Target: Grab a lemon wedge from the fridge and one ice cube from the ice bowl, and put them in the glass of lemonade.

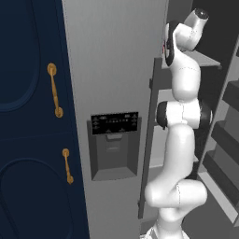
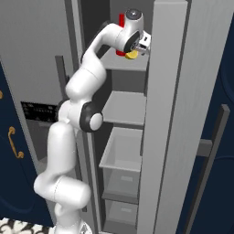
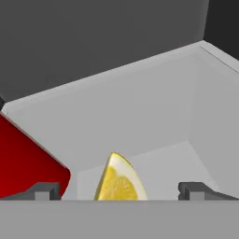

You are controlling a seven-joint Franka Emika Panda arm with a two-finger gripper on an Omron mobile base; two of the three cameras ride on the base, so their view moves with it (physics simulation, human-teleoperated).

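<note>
Colours inside the open fridge

Bright yellow lemon wedge beside a red bottle on a pale grey shelf; grey fridge with black panel; navy cabinets, gold handles.

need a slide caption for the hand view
Open gripper straddles the lemon wedge on the fridge shelf, red bottle alongside.
</note>
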